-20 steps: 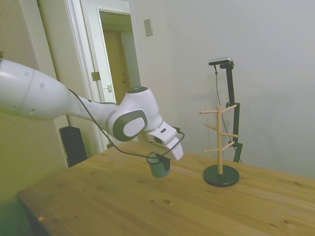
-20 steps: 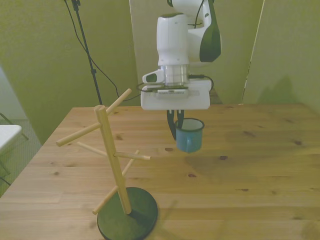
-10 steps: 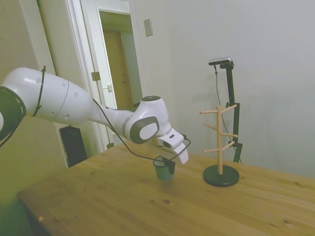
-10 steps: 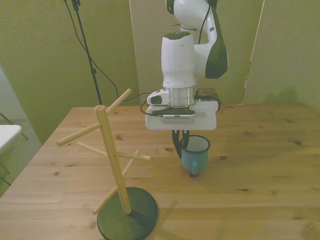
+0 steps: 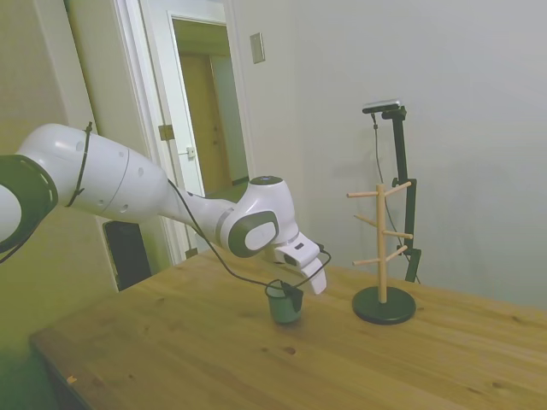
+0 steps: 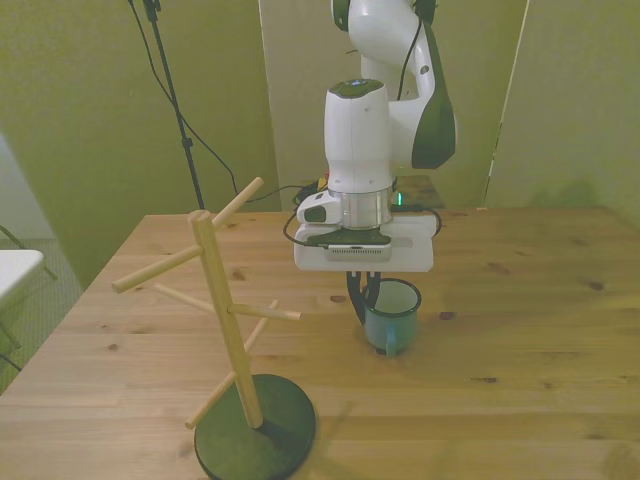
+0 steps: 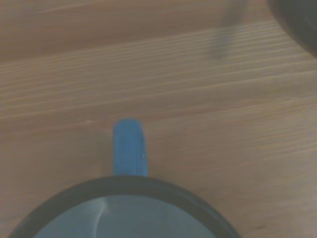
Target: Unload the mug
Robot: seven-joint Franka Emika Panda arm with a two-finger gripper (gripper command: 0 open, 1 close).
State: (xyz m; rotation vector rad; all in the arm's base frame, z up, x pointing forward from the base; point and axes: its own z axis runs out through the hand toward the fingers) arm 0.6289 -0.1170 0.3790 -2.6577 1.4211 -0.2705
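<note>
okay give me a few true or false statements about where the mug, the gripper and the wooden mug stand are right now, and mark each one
1. The mug stands upright with its opening facing up. True.
2. The mug hangs on a peg of the wooden mug stand. False: it is at the table, apart from the stand, whose pegs are all bare.
3. The gripper is at the mug's rim. True.
4. The mug stand lies tipped over. False: it stands upright on its dark round base.
5. In the front view the mug is to the left of the stand. False: it is to the stand's right.
</note>
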